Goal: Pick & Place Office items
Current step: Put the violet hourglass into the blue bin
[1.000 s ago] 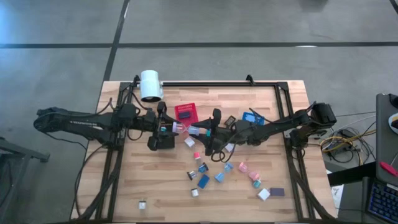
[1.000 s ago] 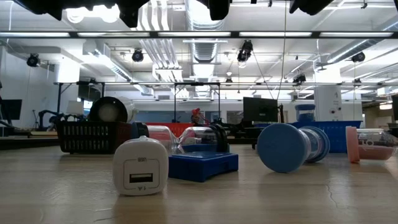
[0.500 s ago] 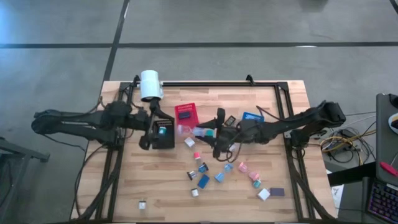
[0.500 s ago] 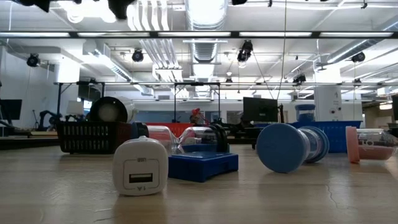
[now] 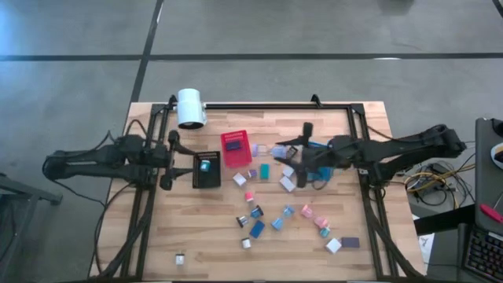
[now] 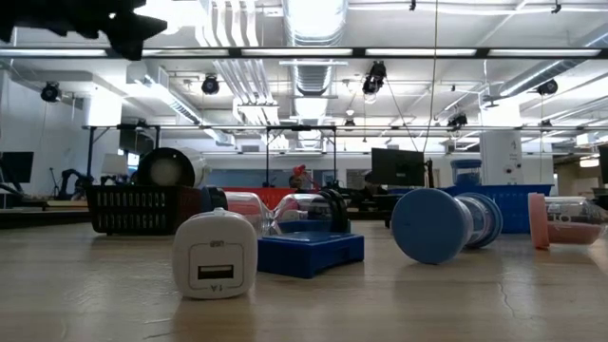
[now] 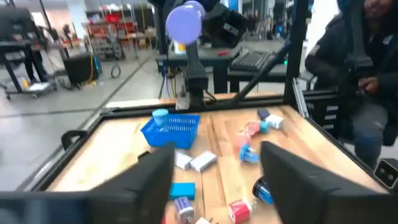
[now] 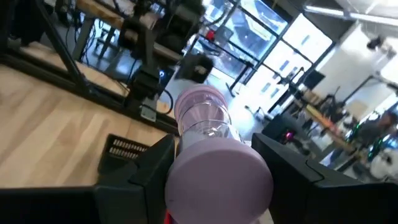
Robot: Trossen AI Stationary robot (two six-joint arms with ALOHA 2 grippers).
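Right gripper point(image 8: 208, 168): clamped on lilac spool point(image 8: 208, 146), red bin point(image 5: 235, 147) just beside; lower level over blue bin, part fingers late. Left gripper point(image 7: 214, 168): fingers apart, empty, waiting beside black bin point(image 5: 207, 168)

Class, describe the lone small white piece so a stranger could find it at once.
On the wooden table seen from above, follow the left arm's side away from the big white cylinder to the opposite edge. The small white piece lies there alone, well apart from the coloured scatter of items.
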